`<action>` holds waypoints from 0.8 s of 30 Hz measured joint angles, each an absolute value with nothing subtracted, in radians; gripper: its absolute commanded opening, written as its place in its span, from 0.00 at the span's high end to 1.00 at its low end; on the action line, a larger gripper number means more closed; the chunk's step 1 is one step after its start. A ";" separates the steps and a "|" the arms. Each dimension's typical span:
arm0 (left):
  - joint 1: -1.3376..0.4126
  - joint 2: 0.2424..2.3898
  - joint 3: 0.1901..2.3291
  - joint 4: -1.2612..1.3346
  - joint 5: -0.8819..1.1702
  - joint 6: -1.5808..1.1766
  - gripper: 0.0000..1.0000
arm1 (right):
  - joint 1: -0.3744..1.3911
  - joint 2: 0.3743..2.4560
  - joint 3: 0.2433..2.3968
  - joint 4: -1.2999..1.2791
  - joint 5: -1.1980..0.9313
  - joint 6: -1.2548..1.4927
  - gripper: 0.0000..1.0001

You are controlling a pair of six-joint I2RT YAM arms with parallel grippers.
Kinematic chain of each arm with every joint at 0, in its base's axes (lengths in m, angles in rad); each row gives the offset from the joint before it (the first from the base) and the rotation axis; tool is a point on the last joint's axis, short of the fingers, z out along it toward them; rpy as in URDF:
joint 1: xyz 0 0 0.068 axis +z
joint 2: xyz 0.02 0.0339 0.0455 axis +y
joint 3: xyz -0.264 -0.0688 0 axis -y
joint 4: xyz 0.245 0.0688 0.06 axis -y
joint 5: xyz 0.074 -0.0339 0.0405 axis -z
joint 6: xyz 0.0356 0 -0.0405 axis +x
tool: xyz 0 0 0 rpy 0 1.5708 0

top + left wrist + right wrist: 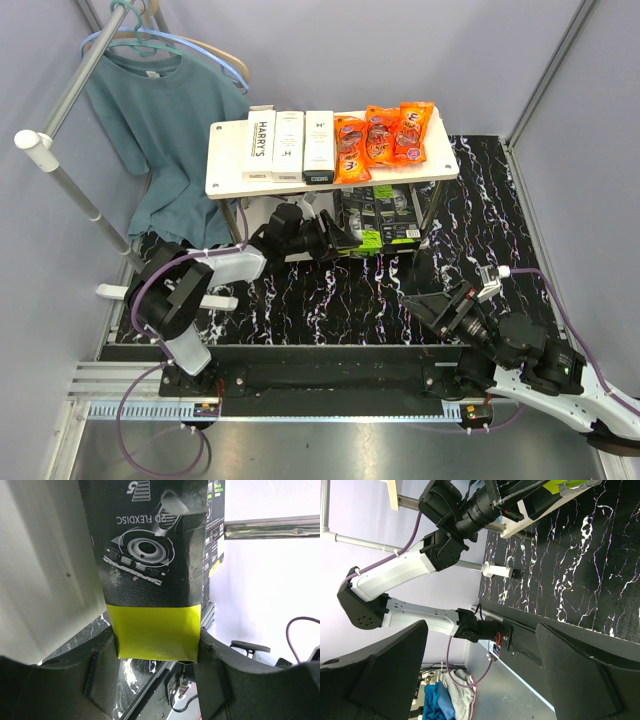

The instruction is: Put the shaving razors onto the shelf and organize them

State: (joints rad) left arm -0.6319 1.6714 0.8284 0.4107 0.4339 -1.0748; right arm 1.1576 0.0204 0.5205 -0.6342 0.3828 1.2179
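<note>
Half spread, the left gripper (157,645) pinches the lime-green end of a black cardboard razor box (150,555) printed "2D FLEXDISC". The box reaches ahead of it, under the top board of the pale wood-grain two-tier shelf (225,165). Fully spread, the right gripper (480,650) holds nothing.

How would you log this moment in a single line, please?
left jaws: shut on black razor box at lower tier | right jaws: open | top board: three white razor boxes, snack packets
</note>
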 measured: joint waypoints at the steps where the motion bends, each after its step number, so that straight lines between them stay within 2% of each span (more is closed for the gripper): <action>1: -0.632 1.676 0.829 0.418 0.438 -1.080 0.50 | 1.158 0.020 0.521 -0.634 0.382 1.219 0.00; 2: -0.632 1.679 0.829 0.421 0.442 -1.084 0.48 | 1.158 0.020 0.521 -0.634 0.382 1.220 0.00; 3: -0.632 1.679 0.829 0.421 0.443 -1.090 0.39 | 1.158 0.020 0.521 -0.634 0.382 1.221 0.00; 6: -0.632 1.679 0.829 0.426 0.445 -1.095 0.25 | 1.158 0.020 0.521 -0.634 0.382 1.221 0.00; 9: -0.632 1.679 0.830 0.435 0.445 -1.085 0.15 | 1.158 0.020 0.521 -0.634 0.382 1.224 0.00; 14: -0.632 1.677 0.857 0.374 0.436 -1.048 0.10 | 1.158 0.020 0.521 -0.634 0.382 1.225 0.00; 24: -0.642 1.636 1.035 -0.045 0.307 -0.833 0.01 | 1.158 0.020 0.521 -0.633 0.381 1.229 0.00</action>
